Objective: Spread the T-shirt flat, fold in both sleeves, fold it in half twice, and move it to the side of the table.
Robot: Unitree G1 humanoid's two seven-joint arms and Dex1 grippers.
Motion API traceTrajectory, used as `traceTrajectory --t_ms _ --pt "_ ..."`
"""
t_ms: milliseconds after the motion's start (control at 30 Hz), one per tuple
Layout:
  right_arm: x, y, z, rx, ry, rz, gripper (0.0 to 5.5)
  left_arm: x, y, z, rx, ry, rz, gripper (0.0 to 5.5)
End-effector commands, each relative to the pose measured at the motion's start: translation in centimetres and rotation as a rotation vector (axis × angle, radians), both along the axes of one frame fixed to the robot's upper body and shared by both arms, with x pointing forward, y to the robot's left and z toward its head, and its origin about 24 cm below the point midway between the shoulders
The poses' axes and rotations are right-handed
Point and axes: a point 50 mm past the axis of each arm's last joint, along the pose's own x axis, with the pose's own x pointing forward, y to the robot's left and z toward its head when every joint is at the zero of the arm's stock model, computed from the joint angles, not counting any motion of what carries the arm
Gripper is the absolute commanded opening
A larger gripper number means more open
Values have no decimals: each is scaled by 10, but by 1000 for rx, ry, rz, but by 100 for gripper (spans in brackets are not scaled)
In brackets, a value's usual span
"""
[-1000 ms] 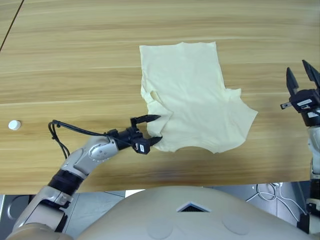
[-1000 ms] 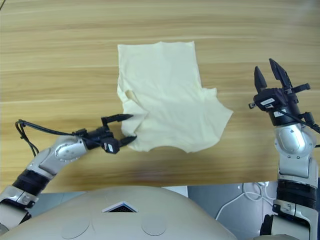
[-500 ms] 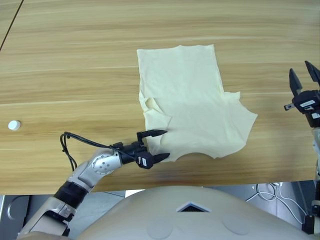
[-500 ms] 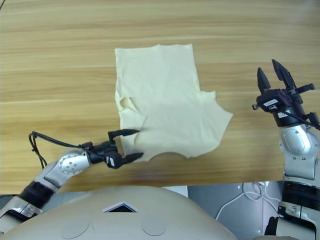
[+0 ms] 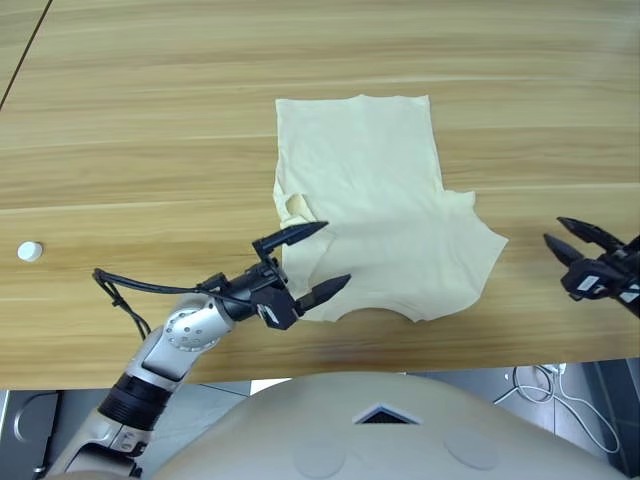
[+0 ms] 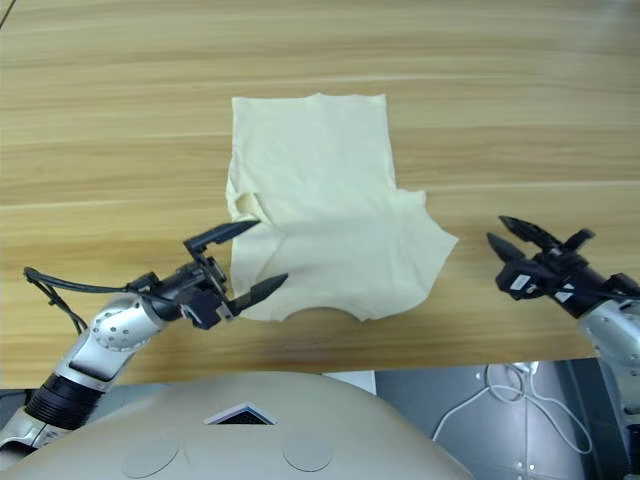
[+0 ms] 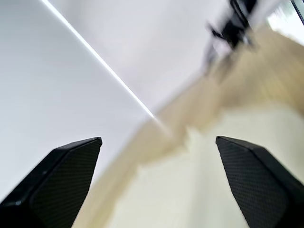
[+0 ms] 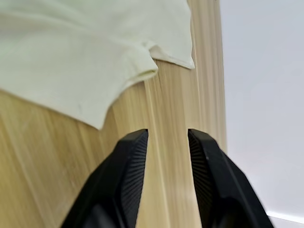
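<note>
Centre frame, on the wood-grain table (image 5: 150, 120): pale yellow T-shirt (image 5: 370, 210), soft knit, lying mostly flat. Body is a rough rectangle running toward the upper centre, with a straight hem at the top. One sleeve fans out toward the right edge. The left edge has a small bunched fold, and the neckline curve sits at the lower edge.

Left gripper (image 5: 335, 253): black pointed fingers splayed wide, released, at the shirt's lower-left corner. Both tips are over the cloth. The forearm comes in from the lower left at an angle, with a black cable (image 5: 120, 290) looped behind it.

Right gripper (image 6: 497, 229): lower right, fingers parted and holding nothing, pointing left toward the sleeve, well apart from it.

Left wrist view adds dark cross-hatched pads (image 7: 61, 175) far apart, with blurred pale cloth between them. Right wrist view adds ribbed black fingers (image 8: 128, 175) with a narrow gap over bare wood, and the sleeve hem curled just beyond.

Small white cap (image 5: 30, 250) at the far left.
</note>
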Motion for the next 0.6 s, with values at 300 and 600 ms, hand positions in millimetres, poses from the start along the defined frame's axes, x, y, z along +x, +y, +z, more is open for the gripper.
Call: traceTrajectory --t_ms 300,600 --pt "7 14 -73 -126 139 29 157 5 10 32 -162 -39 103 447" --pt "32 13 -78 -135 12 1 157 8 10 29 -157 -40 127 447"
